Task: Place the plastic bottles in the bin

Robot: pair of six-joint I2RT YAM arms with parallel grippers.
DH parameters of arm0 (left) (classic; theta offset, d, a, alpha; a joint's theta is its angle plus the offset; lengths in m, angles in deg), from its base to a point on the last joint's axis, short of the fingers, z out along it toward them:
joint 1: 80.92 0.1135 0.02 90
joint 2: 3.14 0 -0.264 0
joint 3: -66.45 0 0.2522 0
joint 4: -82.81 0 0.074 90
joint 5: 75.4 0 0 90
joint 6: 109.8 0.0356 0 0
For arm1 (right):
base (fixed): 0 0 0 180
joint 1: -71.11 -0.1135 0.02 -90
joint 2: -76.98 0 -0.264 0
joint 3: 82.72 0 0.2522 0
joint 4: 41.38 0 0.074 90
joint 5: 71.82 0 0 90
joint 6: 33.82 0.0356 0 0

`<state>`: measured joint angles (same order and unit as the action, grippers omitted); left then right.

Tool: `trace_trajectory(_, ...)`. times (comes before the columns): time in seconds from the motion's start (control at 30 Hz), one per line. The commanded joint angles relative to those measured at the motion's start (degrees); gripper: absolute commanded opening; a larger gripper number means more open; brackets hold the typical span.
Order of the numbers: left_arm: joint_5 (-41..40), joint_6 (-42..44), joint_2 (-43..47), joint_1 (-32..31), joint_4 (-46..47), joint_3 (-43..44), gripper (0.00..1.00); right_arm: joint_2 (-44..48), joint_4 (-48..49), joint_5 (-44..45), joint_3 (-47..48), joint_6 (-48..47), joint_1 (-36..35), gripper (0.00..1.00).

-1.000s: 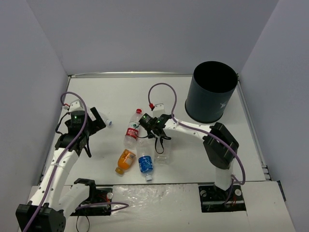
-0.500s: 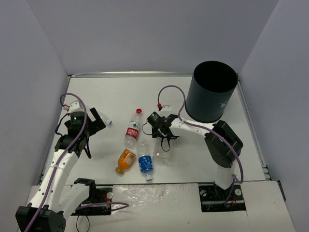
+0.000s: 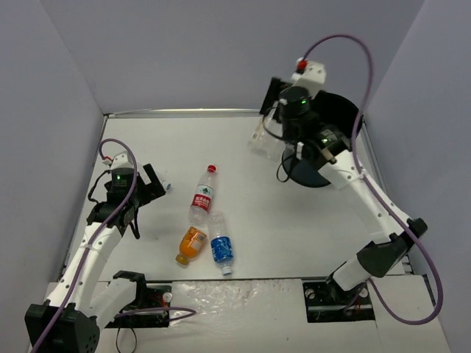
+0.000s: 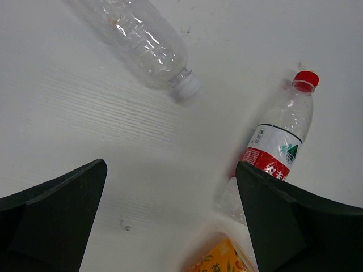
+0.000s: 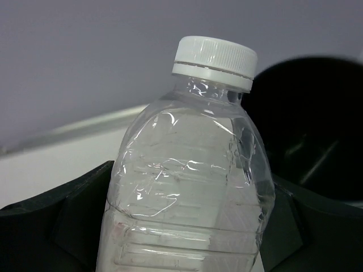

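1. Blue-labelled bottle: nearest the arm bases, lying flat on the table, cap toward the bases. Clear ribbed plastic, glossy wrap. Not binned.
2. Orange-wrapped bottle: just left of no. 1, on its side, opaque orange wrap. Not binned.
3. Red-labelled bottle: next back, lying down, red cap pointing away. Clear body, red-and-white label. Not binned.
4. Left fingers: dark, wedge-shaped, spread wide, holding nothing, low over the table by no. 5.
5. Small clear bottle: white cap, thin crinkled wall, flat on the table just beyond the left fingers. Not binned.
6. Large clear bottle: unlabelled, ridged, dented, white screw cap. Pinched at the body between the right fingers, lifted well off the table, cap toward the bin. Approx. beside the rim, not over the mouth.
7. Bin: far right, tall dark cylinder, smooth matte wall. Interior too dark to tell contents.

Tally: one in transit, four visible on the table; most of the job left.
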<state>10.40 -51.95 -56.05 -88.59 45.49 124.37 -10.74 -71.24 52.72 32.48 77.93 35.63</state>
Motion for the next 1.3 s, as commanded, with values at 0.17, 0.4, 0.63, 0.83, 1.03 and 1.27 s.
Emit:
trace_trajectory(0.17, 5.4, 2.4, -2.2, -0.9, 5.0, 2.5, 0.97, -4.6, 21.4, 2.6, 5.6, -18.0, 24.5, 0.48)
trace_trajectory(0.4, 8.2, 4.2, -3.1, -2.9, 5.5, 2.8, 0.97, -16.2, 26.0, 11.2, 9.4, -25.5, 27.2, 0.66)
trace_trajectory(0.63, 7.8, 6.3, -5.5, -6.9, 5.1, 4.4, 0.97, -15.6, 25.9, 14.2, 6.7, -25.1, 27.3, 1.0)
trace_trajectory(0.83, 11.2, 9.3, -11.3, -10.9, 7.1, 6.2, 0.97, -9.1, 24.5, 12.9, 5.9, -28.1, 24.6, 1.0)
trace_trajectory(1.03, 12.4, 11.4, -21.3, -16.1, 10.2, 9.5, 0.97, 0.1, 19.5, 16.5, 0.5, -27.2, 17.5, 1.0)
trace_trajectory(1.27, 11.1, 11.7, -33.7, -17.7, 12.4, 15.1, 0.96, 19.2, 14.6, 0.4, -23.2, -4.3, 13.9, 1.0)
